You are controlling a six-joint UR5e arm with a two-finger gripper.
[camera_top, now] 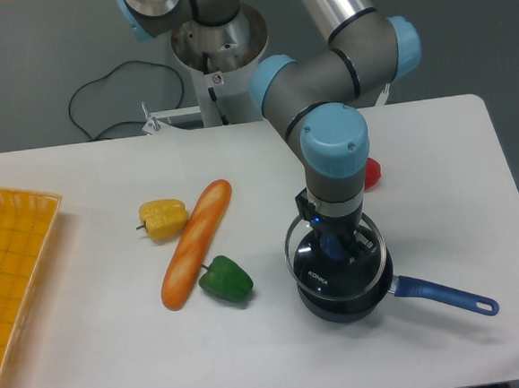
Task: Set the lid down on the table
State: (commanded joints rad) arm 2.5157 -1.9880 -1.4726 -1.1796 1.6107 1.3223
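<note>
Nearest, right of centre: pan (344,300), blue handle pointing right, lid (293,254) held just above it. Directly above, gripper (341,252) down at the knob, closed on it. Likely step: holding the lid over the pan. Next: carry to bare table (102,368), set down gently. Left: green pepper (225,280), baguette (197,244), yellow pepper (163,219). Far left: tray (15,285).

Round clear glass lid (336,251) under the pincer (341,252): glossy, thin bright metal rim. Dark blue saucepan (375,294) below it: smooth, satin sheen. White rectangular tabletop (92,351): matt. Green pepper (225,280) left of pincer: shiny plastic look.
</note>
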